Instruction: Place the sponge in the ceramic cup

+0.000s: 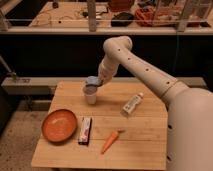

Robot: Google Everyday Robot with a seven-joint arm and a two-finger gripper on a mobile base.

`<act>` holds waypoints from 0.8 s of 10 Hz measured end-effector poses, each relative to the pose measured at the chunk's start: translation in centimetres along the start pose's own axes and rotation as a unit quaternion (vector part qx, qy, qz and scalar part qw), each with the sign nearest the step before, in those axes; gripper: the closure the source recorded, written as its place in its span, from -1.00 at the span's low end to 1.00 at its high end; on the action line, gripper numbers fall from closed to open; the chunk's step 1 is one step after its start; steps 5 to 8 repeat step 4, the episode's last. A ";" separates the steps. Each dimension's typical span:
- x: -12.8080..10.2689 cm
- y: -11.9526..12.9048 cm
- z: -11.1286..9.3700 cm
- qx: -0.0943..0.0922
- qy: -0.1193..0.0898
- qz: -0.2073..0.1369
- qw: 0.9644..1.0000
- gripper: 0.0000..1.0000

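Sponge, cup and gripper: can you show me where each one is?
sponge [92, 81], camera view, on its blue-grey face, right above the cup's mouth.
ceramic cup [90, 96], camera view, on its white side wall.
gripper [98, 81], camera view, on the arm's tip, beside the sponge.

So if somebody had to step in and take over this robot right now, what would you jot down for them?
Gripper: at the back left of the wooden table, directly over the ceramic cup.
Sponge: at the gripper's tip, just above the cup's mouth; whether it touches the rim is unclear.
Cup: upright on the table, apart from the orange bowl.
Done: sponge lined up over the cup.
Left: lower it in, let go, lift the arm away.
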 end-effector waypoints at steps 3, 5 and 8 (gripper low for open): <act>-0.9 0.2 0.0 -0.018 -0.010 -0.005 1.000 1.00; -1.1 0.3 0.1 -0.025 -0.013 -0.007 1.000 1.00; -1.1 0.3 0.1 -0.025 -0.013 -0.007 1.000 1.00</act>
